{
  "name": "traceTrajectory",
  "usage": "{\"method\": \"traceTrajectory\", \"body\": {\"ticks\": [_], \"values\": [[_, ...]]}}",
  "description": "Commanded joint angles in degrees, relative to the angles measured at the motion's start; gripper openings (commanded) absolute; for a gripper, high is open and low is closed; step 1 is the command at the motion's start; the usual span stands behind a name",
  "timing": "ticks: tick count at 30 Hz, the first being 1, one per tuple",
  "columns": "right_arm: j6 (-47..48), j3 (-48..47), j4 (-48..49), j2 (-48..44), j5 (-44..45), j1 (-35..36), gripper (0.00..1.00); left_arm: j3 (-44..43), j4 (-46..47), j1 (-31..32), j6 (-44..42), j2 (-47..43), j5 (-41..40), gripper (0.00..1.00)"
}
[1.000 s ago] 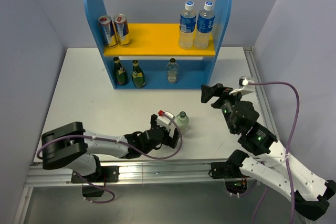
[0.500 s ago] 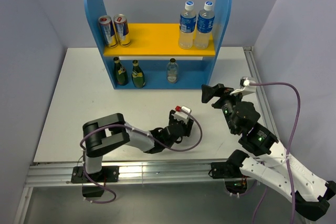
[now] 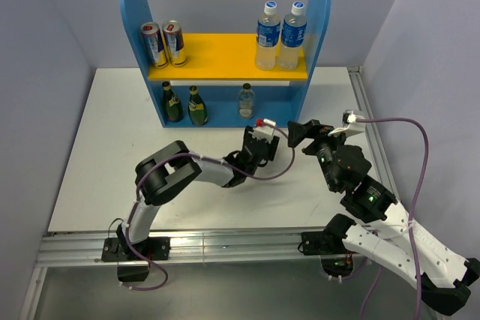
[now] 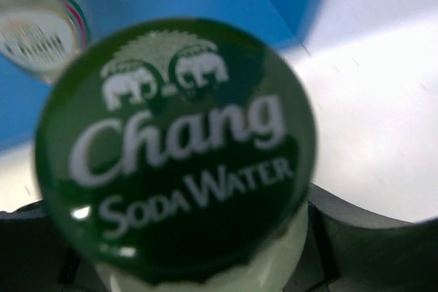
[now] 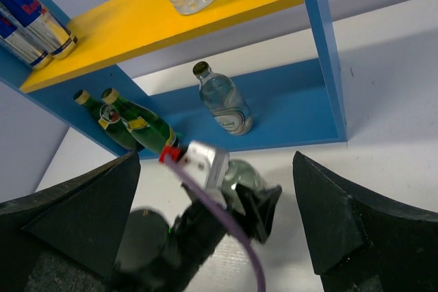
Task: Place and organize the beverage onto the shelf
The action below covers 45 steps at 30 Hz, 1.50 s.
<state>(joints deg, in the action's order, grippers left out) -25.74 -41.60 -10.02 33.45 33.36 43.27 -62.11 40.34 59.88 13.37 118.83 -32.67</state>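
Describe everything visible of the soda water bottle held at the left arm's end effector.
The soda water bottle shows mostly its dark green cap, printed in white with two elephants and "Chang Soda Water", and a pale clear neck below it. The left end effector grips it, dark fingers flanking the neck. It appears upright, seen cap-on, in front of the shelf and its blue lower level, where a similar clear bottle already stands. Its body is largely hidden.

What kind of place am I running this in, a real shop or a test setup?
Probably a lab mock-up: a toy-like blue and yellow shelf stands on a white table enclosed by plain walls, with both arms bolted to a metal rail.
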Motion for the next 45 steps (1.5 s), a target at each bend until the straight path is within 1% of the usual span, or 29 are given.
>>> {"method": "traceTrajectory", "body": {"ticks": [1, 5, 8, 15, 20, 21, 23, 26, 27, 28, 29, 30, 31, 36, 42, 45], "values": [[-0.4, 0.4, 1.8, -0.4, 0.5, 0.2, 0.99, -8.2, 4.2, -2.9, -4.0, -0.8, 2.6, 0.0], [-0.4, 0.7, 2.4, -0.4, 0.3, 0.2, 0.99, -15.9, 1.6, -5.2, -6.6, 1.3, 4.5, 0.0], [-0.5, 0.8, 2.5, -0.1, 0.2, 0.1, 0.99, -20.0, 0.4, -6.2, -7.5, 3.2, 5.5, 0.0], [-0.5, 0.9, 2.9, -0.1, -0.1, 0.1, 0.99, -28.2, -2.7, -8.6, -6.2, 8.9, 7.9, 0.0], [-0.6, 1.1, 2.9, 0.1, -0.3, 0.1, 0.99, -33.6, -3.2, -10.7, -4.5, 14.0, 8.6, 0.0], [-0.6, 1.1, 2.9, 0.1, -0.4, 0.0, 0.99, -34.0, -3.2, -11.3, -4.1, 14.9, 9.5, 0.04], [-0.6, 1.1, 2.9, -0.1, -0.4, 0.0, 0.99, -35.4, -2.7, -12.4, -3.4, 16.0, 10.3, 0.09], [-0.6, 1.1, 3.0, -0.1, -0.4, 0.0, 0.99, -37.8, -3.1, -13.2, -4.0, 18.2, 9.9, 0.28], [-0.7, 1.1, 3.0, -0.1, -0.3, 0.0, 0.99, -38.3, -3.0, -13.3, -4.0, 18.8, 9.6, 0.5], [-0.7, 1.1, 3.0, -0.1, -0.4, 0.0, 0.99, -38.6, -2.6, -13.5, -4.1, 19.2, 9.3, 0.64], [-0.6, 1.1, 3.1, -0.1, -0.4, 0.0, 0.99, -39.0, -2.5, -13.6, -4.5, 19.4, 8.8, 0.75], [-0.7, 1.1, 3.1, -0.1, -0.4, -0.1, 0.99, -39.2, -2.6, -13.6, -4.5, 19.9, 8.6, 0.93], [-0.8, 1.1, 3.1, 0.0, -0.4, -0.1, 0.99, -39.7, -3.0, -13.7, -4.4, 20.0, 8.9, 0.99], [-0.7, 0.9, 3.0, 0.2, -0.4, 0.0, 0.99, -37.4, -2.7, -13.7, -3.9, 17.5, 9.8, 0.99], [-0.7, 0.9, 3.0, 0.3, -0.3, -0.1, 0.99, -30.6, -1.4, -13.1, -2.8, 12.2, 10.2, 0.99], [-0.6, 0.9, 3.1, -0.1, -0.2, -0.1, 0.99, -27.4, -0.5, -12.1, -3.3, 10.3, 9.0, 0.99]]}}
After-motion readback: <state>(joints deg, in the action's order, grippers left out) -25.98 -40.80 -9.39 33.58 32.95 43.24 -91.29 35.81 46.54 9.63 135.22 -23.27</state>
